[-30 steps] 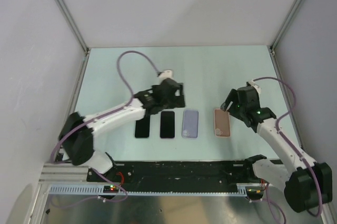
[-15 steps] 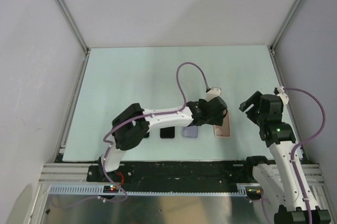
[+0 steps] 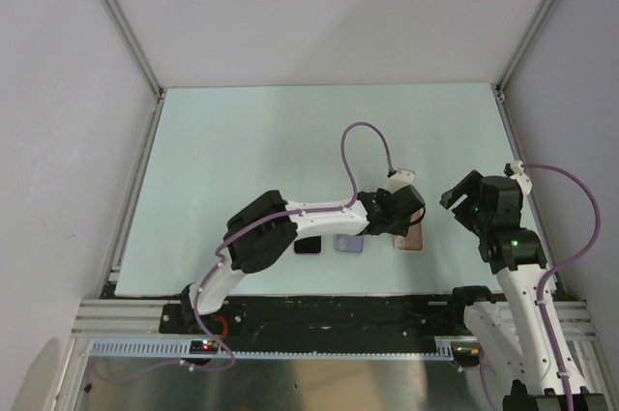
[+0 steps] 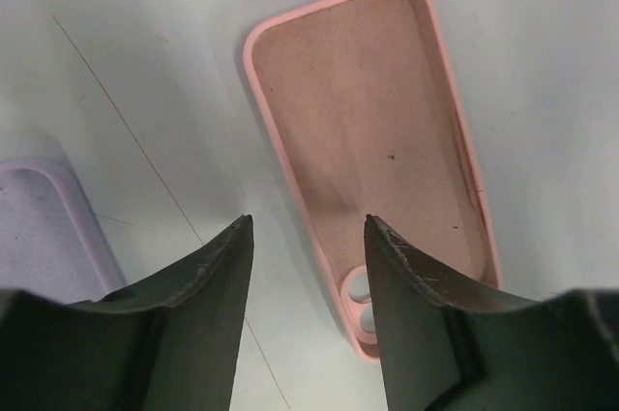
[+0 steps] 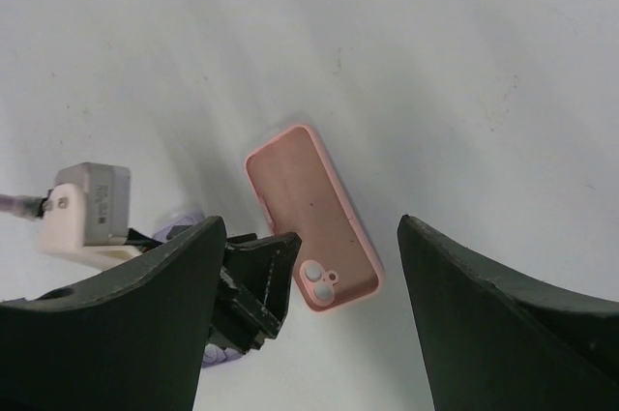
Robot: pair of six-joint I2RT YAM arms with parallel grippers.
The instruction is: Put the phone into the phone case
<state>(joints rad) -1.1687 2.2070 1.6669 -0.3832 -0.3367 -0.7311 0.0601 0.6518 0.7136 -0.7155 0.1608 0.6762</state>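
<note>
On the table point(image 3: 242, 140) my left arm point(image 3: 309, 220) reaches far across to the right side, and the right arm point(image 3: 513, 256) is held up and back, clear of the work.

The pink case point(image 4: 377, 111) lies open side up and empty, with its camera holes toward the near edge. The purple case point(image 4: 39, 227) sits just to its left. The phone point(image 3: 308, 246) lies flat beyond that, near the table's front edge and partly under my left arm, so it isn't in either case yet.

The left claw point(image 4: 308, 227) is half spread with nothing in it, and its jaws straddle the pink case's long left wall. The right claw point(image 5: 311, 227) hangs wide and empty above.

I read this as the case-grasping step. Next I need a clean pinch on that thin wall without skidding the case, then the phone has to be fetched.
</note>
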